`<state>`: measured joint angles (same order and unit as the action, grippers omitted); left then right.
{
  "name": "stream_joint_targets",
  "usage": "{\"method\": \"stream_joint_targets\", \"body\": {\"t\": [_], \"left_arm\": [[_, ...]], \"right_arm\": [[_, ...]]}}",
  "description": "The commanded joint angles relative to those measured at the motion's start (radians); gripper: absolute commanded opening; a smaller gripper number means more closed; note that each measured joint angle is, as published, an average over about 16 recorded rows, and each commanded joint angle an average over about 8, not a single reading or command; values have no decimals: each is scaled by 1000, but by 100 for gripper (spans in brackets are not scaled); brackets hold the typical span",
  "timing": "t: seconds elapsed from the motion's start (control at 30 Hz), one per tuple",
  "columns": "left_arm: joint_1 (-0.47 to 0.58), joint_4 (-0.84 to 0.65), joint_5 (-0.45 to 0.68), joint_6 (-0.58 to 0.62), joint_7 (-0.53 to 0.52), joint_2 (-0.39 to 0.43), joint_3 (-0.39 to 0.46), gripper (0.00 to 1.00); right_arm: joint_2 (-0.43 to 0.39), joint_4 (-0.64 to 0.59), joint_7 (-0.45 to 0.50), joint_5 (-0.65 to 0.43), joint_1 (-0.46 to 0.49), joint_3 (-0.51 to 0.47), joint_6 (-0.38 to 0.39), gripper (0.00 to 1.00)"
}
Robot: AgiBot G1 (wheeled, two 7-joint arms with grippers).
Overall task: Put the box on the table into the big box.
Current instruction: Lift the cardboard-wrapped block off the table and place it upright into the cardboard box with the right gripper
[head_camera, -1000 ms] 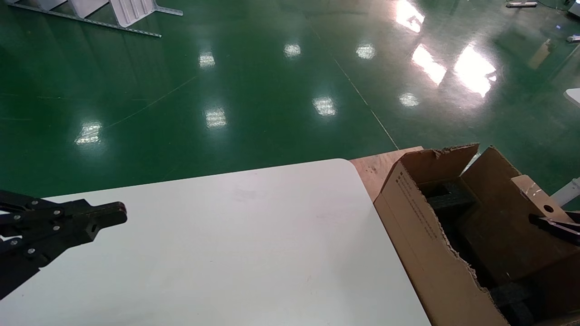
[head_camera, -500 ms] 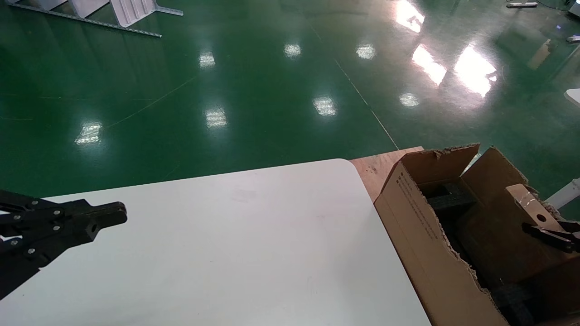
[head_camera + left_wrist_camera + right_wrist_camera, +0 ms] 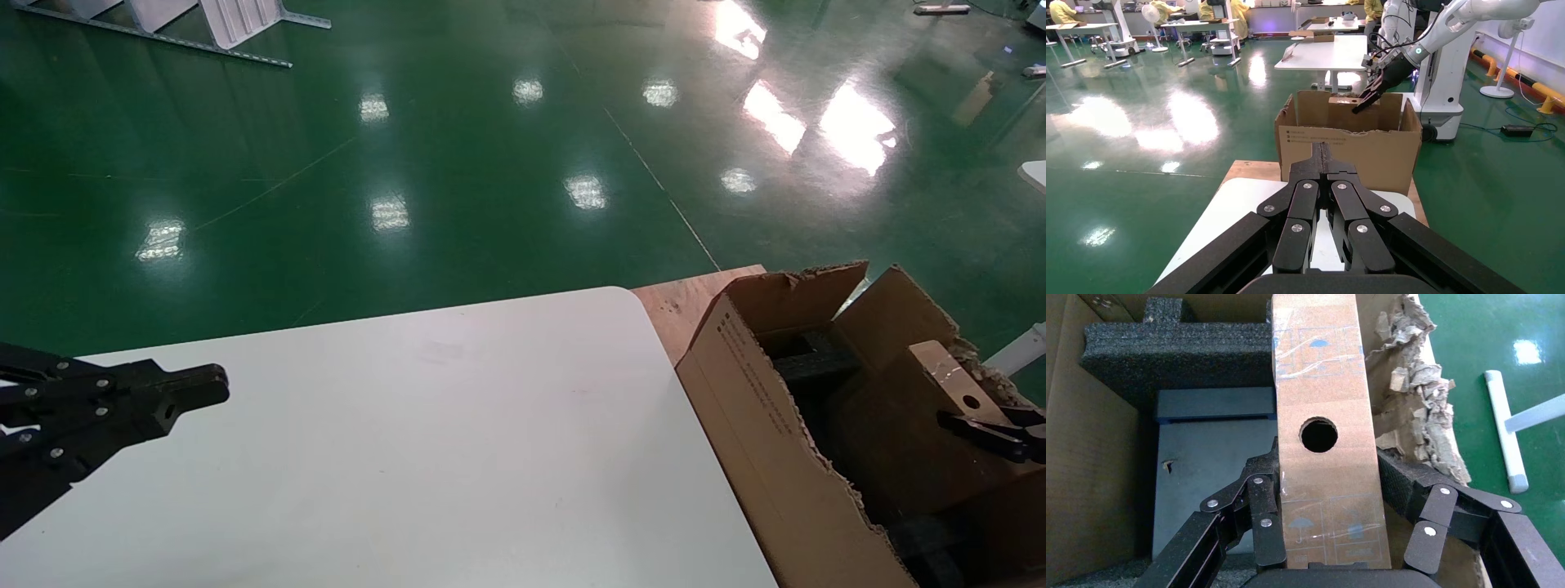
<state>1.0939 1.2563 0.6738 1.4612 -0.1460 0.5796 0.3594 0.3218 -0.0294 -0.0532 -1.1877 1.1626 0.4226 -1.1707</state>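
- Progress: the box [image 3: 1324,435] is off the desk [image 3: 425,457] and sits within the opening of the big box [image 3: 764,425], at about 4 o'clock in the head view. Transport looks largely done; lowering and release remain.
- Right tool [image 3: 1330,505]: fingers pinch the box on its two long sides, just below the round black hole. Grip appears square.
- Box position: it hangs over the dark foam [image 3: 1177,352] and the flat dark panel [image 3: 1211,478]. Whether its lower end touches anything cannot be told from these views.
- Left tool [image 3: 192,392]: fingers pressed together, parked over the desk at about 8 o'clock, well apart from the work.
- Edges: the torn wall [image 3: 1413,404] stands just beside the box on one side, with ragged paper that could snag. The near wall's ragged rim [image 3: 825,469] lies at 7 o'clock of the box.
- Open room: more room on the foam side than on the torn side. The wooden board [image 3: 682,306] lies under the big box.
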Motion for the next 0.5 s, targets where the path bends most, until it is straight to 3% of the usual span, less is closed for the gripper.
{"method": "stream_joint_targets", "body": {"t": [0.03,0.1,0.5], "left_arm": [[0,0,0,0,0,0,0,100],[0,0,0,0,0,0,0,100],[0,0,0,0,0,0,0,100]], "right_arm": [[0,2,6,-3,0,2,1,89],[0,3,8,-4,0,3,2,100],[0,1,8,-14,-2,7,4,100]]}}
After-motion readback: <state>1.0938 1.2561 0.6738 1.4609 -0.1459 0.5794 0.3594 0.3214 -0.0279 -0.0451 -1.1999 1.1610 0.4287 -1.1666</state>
